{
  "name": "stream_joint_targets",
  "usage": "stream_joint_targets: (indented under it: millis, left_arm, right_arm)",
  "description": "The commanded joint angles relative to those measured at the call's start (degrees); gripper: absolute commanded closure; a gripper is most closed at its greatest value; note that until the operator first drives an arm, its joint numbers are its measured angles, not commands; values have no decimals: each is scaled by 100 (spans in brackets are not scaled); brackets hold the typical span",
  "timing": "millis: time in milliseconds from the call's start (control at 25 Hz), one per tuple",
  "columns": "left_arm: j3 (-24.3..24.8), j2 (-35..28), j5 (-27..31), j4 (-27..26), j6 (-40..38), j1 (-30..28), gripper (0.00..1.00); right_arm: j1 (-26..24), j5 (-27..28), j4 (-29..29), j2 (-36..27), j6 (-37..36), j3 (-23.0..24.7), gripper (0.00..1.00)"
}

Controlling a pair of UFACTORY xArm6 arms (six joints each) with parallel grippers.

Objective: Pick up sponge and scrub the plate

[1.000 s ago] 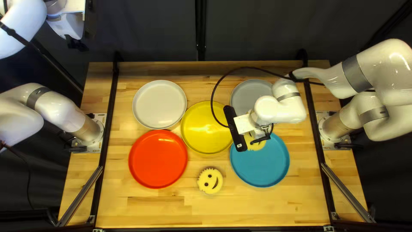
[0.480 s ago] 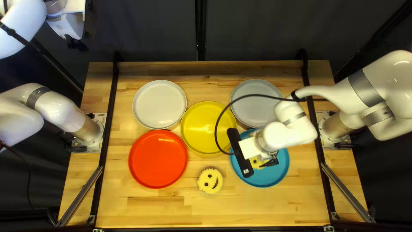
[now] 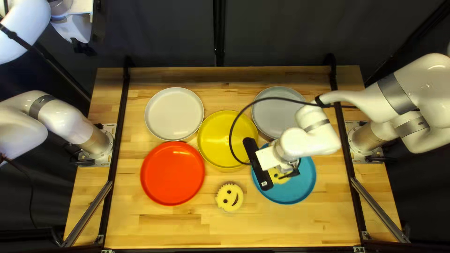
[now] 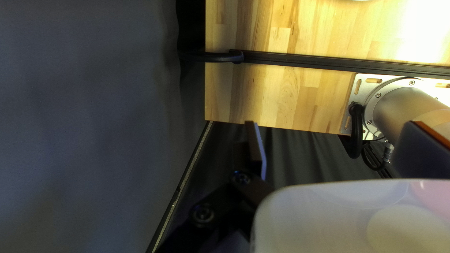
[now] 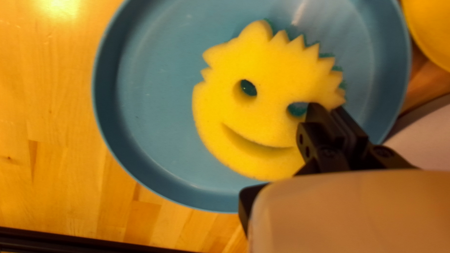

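Currently, right gripper (image 5: 330,115): pinching held smiley sponge (image 5: 262,65) by its edge near one eye, apparently.
Held smiley sponge: on blue plate (image 5: 150,103); off-centre pinch may let foam pivot or tear under scrubbing drag.
Blue plate: no visible restraint; sideways force could drive it into adjacent yellow plate (image 3: 218,140).
Spare smiley sponge (image 3: 229,197): beside blue plate, outside it.
Left gripper (image 4: 335,129): spread, well apart from blue plate.

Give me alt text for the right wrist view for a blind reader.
A yellow smiley-face sponge, pinched at its edge beside one eye by the right gripper, over a blue plate on a wooden table, near a yellow plate.
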Motion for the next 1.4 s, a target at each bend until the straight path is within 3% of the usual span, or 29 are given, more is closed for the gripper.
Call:
stream_joint_targets:
  millis: [40,400,800,1160,1400]
  left_arm:
    - [0,0,0,0,0,0,0]
    - [0,0,0,0,0,0,0]
    - [0,0,0,0,0,0,0]
    - [0,0,0,0,0,0,0]
    - [0,0,0,0,0,0,0]
  right_arm:
    - [-353,77,8,88,-277,-259,100]
    - [-1184,-147,104,806,-1015,-986,100]
    - [-1304,-506,-19,1725,-1047,-1838,100]
    - [-1194,-867,-161,1892,-892,-1757,100]
    - [-1087,-633,-236,1747,-832,-1790,100]
